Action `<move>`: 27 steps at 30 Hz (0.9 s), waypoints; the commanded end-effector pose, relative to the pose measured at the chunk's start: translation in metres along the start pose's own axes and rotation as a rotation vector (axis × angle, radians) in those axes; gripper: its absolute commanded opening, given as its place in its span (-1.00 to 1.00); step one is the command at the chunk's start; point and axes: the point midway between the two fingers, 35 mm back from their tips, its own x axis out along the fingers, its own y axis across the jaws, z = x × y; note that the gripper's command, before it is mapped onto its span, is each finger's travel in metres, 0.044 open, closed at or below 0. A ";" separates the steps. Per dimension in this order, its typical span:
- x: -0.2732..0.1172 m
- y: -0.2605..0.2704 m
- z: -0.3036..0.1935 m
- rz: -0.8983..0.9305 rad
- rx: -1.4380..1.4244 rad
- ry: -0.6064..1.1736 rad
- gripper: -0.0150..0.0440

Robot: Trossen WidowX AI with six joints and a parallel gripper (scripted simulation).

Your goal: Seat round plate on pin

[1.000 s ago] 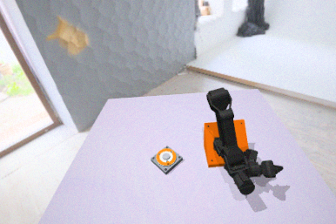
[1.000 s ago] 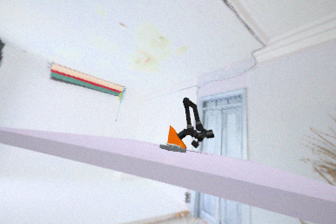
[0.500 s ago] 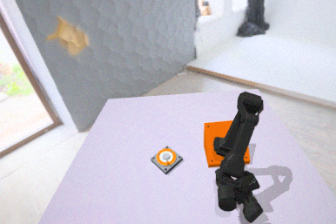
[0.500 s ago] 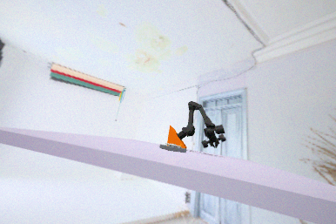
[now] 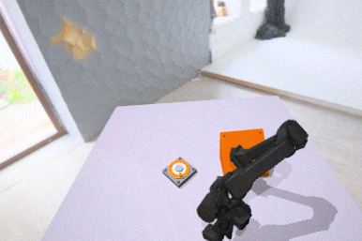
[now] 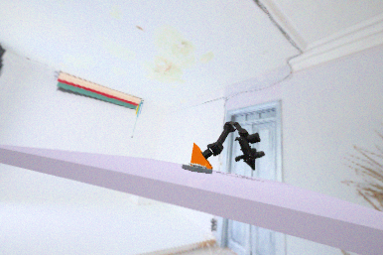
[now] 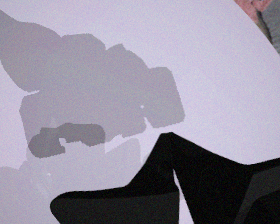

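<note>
Right now your gripper [image 5: 220, 229] is clenched on nothing, hanging over the lilac surface [image 5: 141, 124] at about 5 o'clock from the round plate [image 5: 179, 169]. Plate sits on its grey base [image 5: 170, 175], well apart from the gripper, untouched.

A pale lilac desk [image 5: 141, 194] is seen from above, with an orange wedge-shaped mount on its right half. Behind the desk a grey, honeycomb-textured wall [image 5: 127, 30] is shown, marked by a tan patch [image 5: 75, 39]. A window [image 5: 19, 105] is set at the left, and a dark column [image 5: 276, 7] stands on a white floor beyond. In the exterior view, a striped band [image 6: 96, 93] is fixed high on a white wall, and a pale blue door [image 6: 255, 176] is placed behind the desk.
</note>
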 end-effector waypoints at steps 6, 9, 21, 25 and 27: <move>-0.042 -0.019 -0.101 -0.112 0.656 0.292 -0.49; -0.053 -0.015 -0.124 -0.136 0.838 0.341 -0.49; -0.148 0.058 -0.237 -0.359 2.110 0.504 -0.49; -0.168 0.084 -0.248 -0.401 2.387 0.489 -0.49; -0.171 0.090 -0.249 -0.407 2.430 0.484 -0.49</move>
